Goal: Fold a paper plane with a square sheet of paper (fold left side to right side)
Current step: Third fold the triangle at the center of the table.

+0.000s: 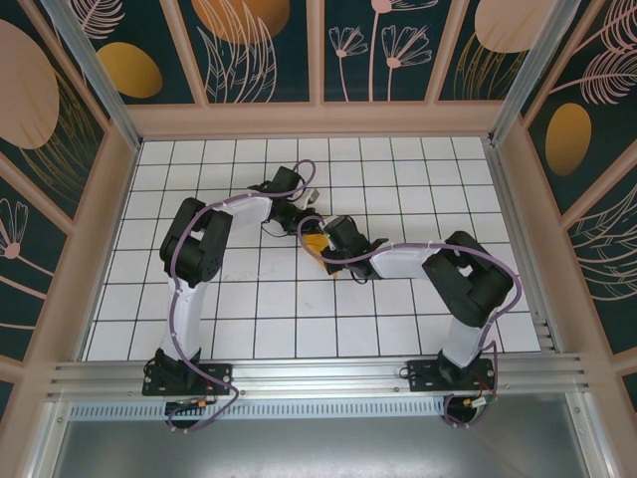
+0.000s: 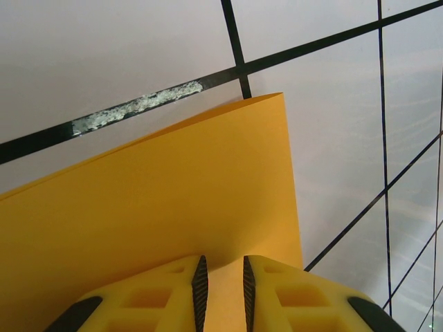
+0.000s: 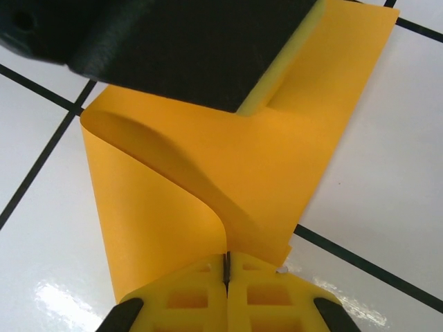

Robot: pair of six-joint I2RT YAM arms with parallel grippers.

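At the middle of the gridded desk (image 1: 249, 299), the right end effector (image 3: 226, 268) is clenched on an edge of the square sheet of paper (image 3: 277, 159), which bows up in a loose, uncreased curl. The left end effector (image 2: 221, 280) sits at the sheet, jaws a narrow gap apart; whether it pinches cannot be told. The likely risks are that a pull against that hold tears the sheet, or that a slip leaves the edges misaligned and the crease skewed.
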